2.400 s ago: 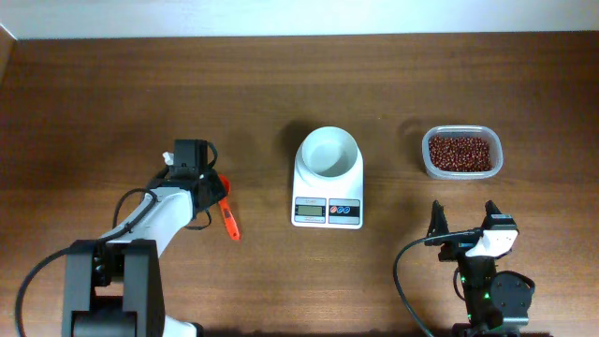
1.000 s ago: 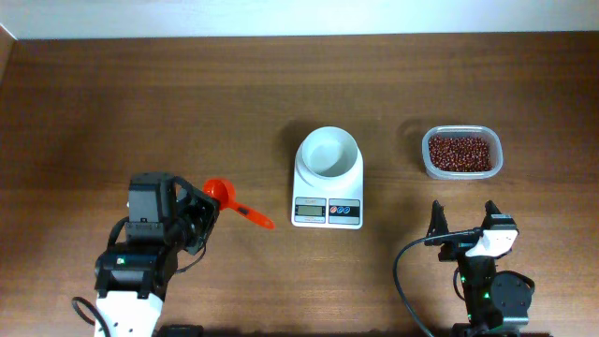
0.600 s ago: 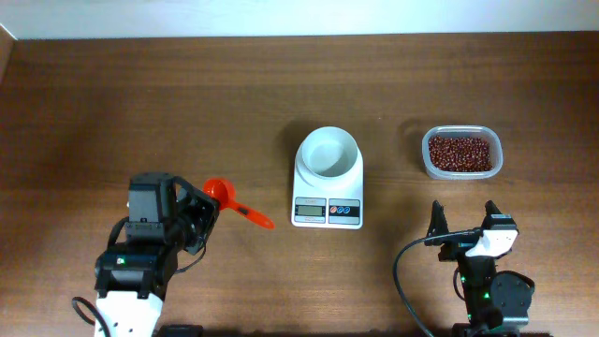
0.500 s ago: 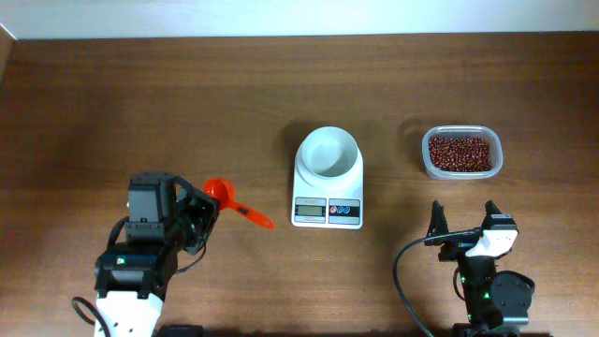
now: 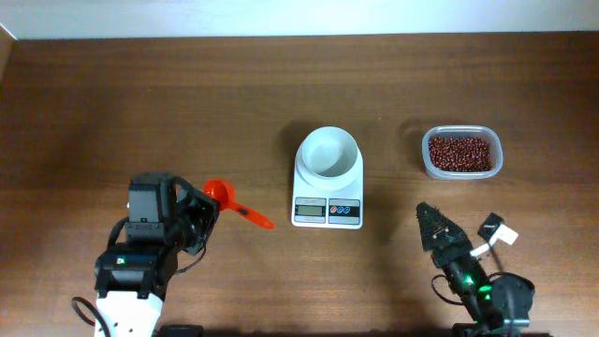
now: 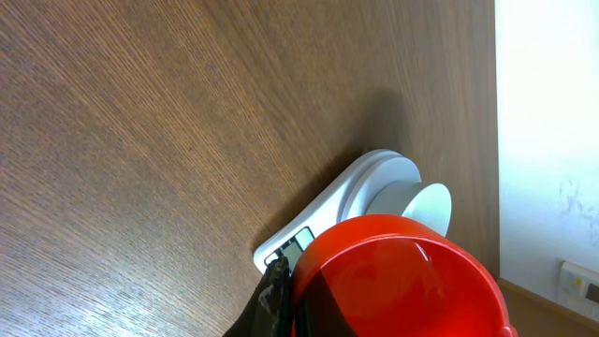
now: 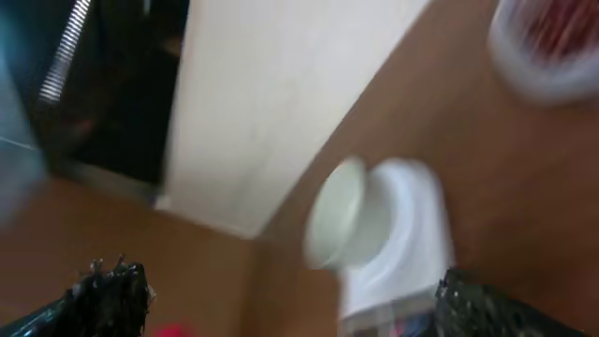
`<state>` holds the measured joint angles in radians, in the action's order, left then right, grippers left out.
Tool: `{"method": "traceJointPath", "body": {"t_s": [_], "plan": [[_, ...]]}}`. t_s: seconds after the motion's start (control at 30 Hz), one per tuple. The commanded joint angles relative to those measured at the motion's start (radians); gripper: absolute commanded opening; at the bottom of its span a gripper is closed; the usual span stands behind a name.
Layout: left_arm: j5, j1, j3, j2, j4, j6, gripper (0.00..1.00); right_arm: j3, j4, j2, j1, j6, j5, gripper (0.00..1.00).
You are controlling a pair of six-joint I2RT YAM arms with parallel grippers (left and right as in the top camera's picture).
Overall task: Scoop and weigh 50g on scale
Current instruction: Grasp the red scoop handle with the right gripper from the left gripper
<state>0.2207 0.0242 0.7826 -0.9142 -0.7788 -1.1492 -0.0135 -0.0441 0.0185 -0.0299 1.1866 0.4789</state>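
Note:
The white scale (image 5: pixel 328 198) stands mid-table with an empty round white bowl (image 5: pixel 328 153) on top. My left gripper (image 5: pixel 203 212) is shut on a red scoop (image 5: pixel 225 197) at the lower left, the handle pointing right toward the scale. The left wrist view has the empty scoop (image 6: pixel 393 281) filling the bottom, beside one dark finger (image 6: pixel 274 298), with the scale (image 6: pixel 370 187) beyond. My right gripper (image 5: pixel 430 221) is open and empty at the lower right, pointing up-left. Its blurred view shows the scale (image 7: pixel 402 234) between its fingertips (image 7: pixel 108 292).
A clear plastic tub of red beans (image 5: pixel 460 153) sits to the right of the scale, and shows blurred at the top right of the right wrist view (image 7: pixel 547 47). A pale wall runs along the table's far edge.
The left arm pulled back toward the front with the red scoop, then held still. In the last half second my right gripper swung toward the scale, still open.

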Motion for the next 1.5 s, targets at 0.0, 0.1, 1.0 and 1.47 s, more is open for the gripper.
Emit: {"method": "traceJointPath", "body": {"t_s": [0.0, 0.1, 1.0, 1.47], "plan": [[-0.008, -0.001, 0.006, 0.004, -0.01, -0.009, 0.0, 0.008, -0.003, -0.005, -0.003, 0.213, 0.124, 0.99], [-0.007, -0.001, 0.006, 0.004, -0.033, -0.02, 0.0, 0.008, 0.015, -0.005, -0.003, 0.016, 0.147, 0.99], [-0.007, -0.001, 0.006, 0.004, -0.072, -0.15, 0.0, -0.328, 0.19, 0.71, 0.122, -0.051, 0.57, 0.99], [0.05, 0.002, 0.005, 0.004, -0.388, -0.279, 0.0, -0.328, 0.485, 1.009, 0.82, -0.166, 0.01, 0.93]]}}
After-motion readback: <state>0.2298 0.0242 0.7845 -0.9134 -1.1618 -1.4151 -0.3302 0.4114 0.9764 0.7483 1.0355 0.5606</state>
